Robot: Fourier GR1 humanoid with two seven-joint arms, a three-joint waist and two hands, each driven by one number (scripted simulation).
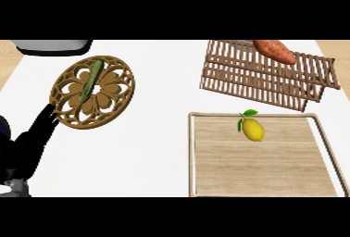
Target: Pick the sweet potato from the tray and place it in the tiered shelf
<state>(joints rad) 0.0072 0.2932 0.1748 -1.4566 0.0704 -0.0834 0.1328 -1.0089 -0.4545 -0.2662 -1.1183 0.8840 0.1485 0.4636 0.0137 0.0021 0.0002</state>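
sweet potato (275,51) on tiered shelf (263,76) (left hand (31,143) resting)

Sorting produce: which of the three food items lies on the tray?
The lemon, yellow with a green leaf; the sweet potato lies on the slatted shelf, the cucumber on the trivet.

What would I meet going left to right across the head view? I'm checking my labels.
Left robot hand → round carved trivet with a green vegetable on it → lemon on the wooden tray → sweet potato on the tiered shelf.

White counter (164,152) w/ light wood floor (8,58) at sides.
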